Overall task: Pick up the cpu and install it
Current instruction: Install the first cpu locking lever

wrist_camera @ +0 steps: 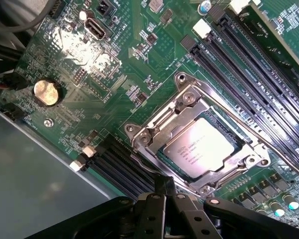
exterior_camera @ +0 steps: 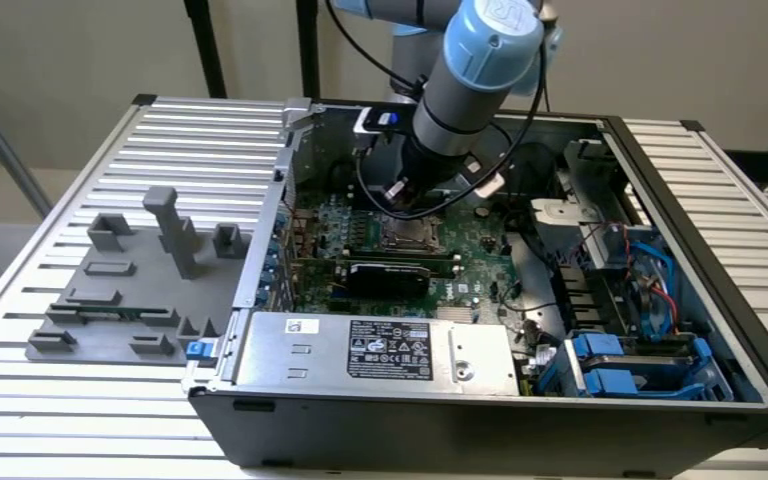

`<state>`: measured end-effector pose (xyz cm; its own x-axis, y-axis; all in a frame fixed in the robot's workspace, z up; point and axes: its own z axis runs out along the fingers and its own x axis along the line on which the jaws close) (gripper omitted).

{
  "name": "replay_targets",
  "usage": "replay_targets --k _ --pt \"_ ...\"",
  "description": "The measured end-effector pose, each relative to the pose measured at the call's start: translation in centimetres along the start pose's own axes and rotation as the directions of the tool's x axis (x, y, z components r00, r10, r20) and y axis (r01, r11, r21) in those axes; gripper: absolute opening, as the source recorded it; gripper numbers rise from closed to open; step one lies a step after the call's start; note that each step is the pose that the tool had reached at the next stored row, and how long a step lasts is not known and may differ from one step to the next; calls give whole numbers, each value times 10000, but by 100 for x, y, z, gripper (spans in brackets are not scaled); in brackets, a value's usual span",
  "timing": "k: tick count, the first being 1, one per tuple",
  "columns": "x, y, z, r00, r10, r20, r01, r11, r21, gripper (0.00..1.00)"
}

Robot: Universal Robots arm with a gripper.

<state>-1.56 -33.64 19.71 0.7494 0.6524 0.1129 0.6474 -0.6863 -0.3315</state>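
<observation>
The cpu (wrist_camera: 203, 147), a small flat square chip with a silvery-white metal top and faint printed lettering, lies inside the dark square socket frame with its bright metal border (wrist_camera: 189, 107) on the green motherboard (wrist_camera: 104, 64). From my wrist camera it looks flat and square to the frame, edges parallel to the metal border, which I judge is how it has to lie for the pins underneath to meet properly. I cannot tell from here whether it is fully seated or only resting in the opening.

My black gripper (wrist_camera: 165, 188) hangs just beside the socket's near edge, its jaws drawn fully together with nothing between them. So the chip is not in my grasp; it is apart from the fingers and supported by the socket alone. I judge the placing part of the job to be done as things lie.

In the exterior view I see the blue-and-grey arm reaching down into the open dark-grey computer case (exterior_camera: 491, 430), the gripper (exterior_camera: 408, 205) low over the board near the socket (exterior_camera: 404, 238). The long black memory slots (wrist_camera: 259, 64) run alongside the frame, close enough that I keep the tool narrow there. The grey plastic fixture blocks (exterior_camera: 131, 290) stand on the slatted metal table (exterior_camera: 37, 410), outside the case at the exterior view's left, well apart from the work.
</observation>
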Motion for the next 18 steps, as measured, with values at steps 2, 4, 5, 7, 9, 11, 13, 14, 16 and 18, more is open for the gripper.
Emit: replay_targets --k 2,4,5,7,9,11,13,14,16,18 --pt "-15 -13 1 10000 1 2 -1 10000 -1 11" --pt "-28 -25 4 10000 3 2 -3 10000 -2 11" --pt "-33 -31 6 10000 4 0 -4 10000 -2 11" --pt "-42 -39 8 10000 7 -1 -7 10000 -2 11" --pt "-42 -47 10 10000 10 -2 -10 10000 -2 11" --pt "-40 -54 13 10000 12 -1 -12 10000 -3 11" --pt "-33 -62 16 10000 15 -3 -15 10000 -2 11" --pt "-31 -63 18 10000 14 -6 -14 10000 0 11" --pt "-31 -64 18 10000 16 -6 -16 10000 -1 11" --pt "-31 -64 18 10000 17 -6 -17 10000 -2 11"
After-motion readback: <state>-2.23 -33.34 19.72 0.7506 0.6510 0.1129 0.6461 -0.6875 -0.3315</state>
